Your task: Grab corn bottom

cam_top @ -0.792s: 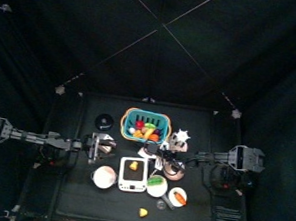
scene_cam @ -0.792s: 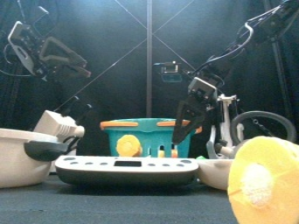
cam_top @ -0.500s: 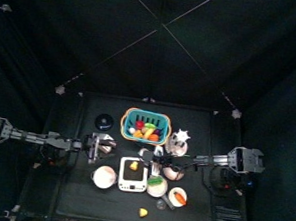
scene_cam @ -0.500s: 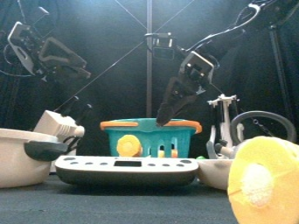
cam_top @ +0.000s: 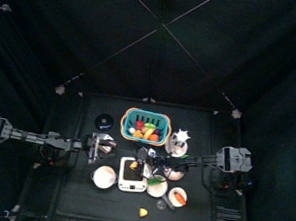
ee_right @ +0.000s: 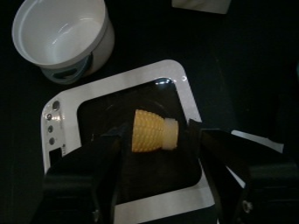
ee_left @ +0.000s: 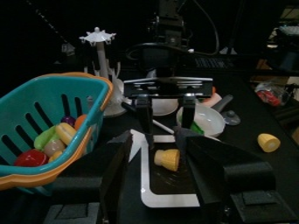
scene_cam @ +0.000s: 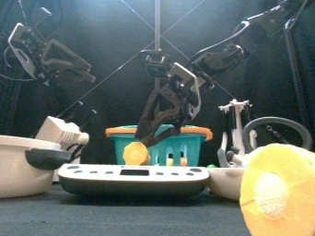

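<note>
The corn bottom (ee_right: 155, 131), a stubby tapered yellow piece, lies on its side on the dark platform of the white kitchen scale (ee_right: 70, 118), near the middle of the surface (cam_top: 193, 213) and in front of the teal basket (scene_cam: 154, 144) of toy food. The right gripper (ee_right: 163, 153) hangs directly over it with its jaws spread wide and empty, one on each side of the piece and clear of it, as the right wrist view shows. The left gripper (ee_left: 163, 144) waits at the left of the scale, raised, jaws also parted and holding nothing.

To do this step well, the right arm should drop straight down without drifting, so the corn stays centred between the jaws. The piece tapers, so closing across its wider, ribbed end looks safer than near the narrow tip, where it would likely squirt out. The jaws should stop just above the platform rather than press on it, since the scale may shift or tip. A white bowl (ee_right: 61, 37) sits just beyond the scale's corner and a second bowl (scene_cam: 234, 180) to the right; both look far enough from the descent path.
</note>
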You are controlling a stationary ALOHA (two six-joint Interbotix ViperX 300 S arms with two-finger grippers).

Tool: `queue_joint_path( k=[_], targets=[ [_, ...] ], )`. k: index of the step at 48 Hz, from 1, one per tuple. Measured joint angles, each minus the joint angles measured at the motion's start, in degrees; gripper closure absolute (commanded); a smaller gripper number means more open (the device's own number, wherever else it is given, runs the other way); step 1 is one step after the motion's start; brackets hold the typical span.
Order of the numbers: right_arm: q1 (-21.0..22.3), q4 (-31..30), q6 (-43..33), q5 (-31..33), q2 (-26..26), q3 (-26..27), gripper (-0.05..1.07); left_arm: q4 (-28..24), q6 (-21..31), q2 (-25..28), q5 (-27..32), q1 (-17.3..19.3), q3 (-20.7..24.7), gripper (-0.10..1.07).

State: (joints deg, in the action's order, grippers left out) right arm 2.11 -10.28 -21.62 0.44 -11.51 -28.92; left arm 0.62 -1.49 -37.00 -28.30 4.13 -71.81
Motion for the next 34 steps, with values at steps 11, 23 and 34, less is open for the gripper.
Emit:
queue_joint_path(
  k=[11, 23, 34],
  targets=[
    [0.3, 0.6, 0.2, 1.1, -2.2, 0.4, 0.14, 0.0, 0.0, 0.0, 0.0, 0.0, -0.1, 0.16],
    [0.3, 0.4, 0.4, 1.3, -2.2, 1.1, 0.42, 0.0, 0.1, -0.1, 0.1, 0.0, -0.1, 0.16],
    [0.4, -0.5, 0.4, 1.7, 0.4, 1.1, 0.42, 0.0, 0.0, 0.0, 0.1, 0.0, -0.1, 0.15]
  ],
)
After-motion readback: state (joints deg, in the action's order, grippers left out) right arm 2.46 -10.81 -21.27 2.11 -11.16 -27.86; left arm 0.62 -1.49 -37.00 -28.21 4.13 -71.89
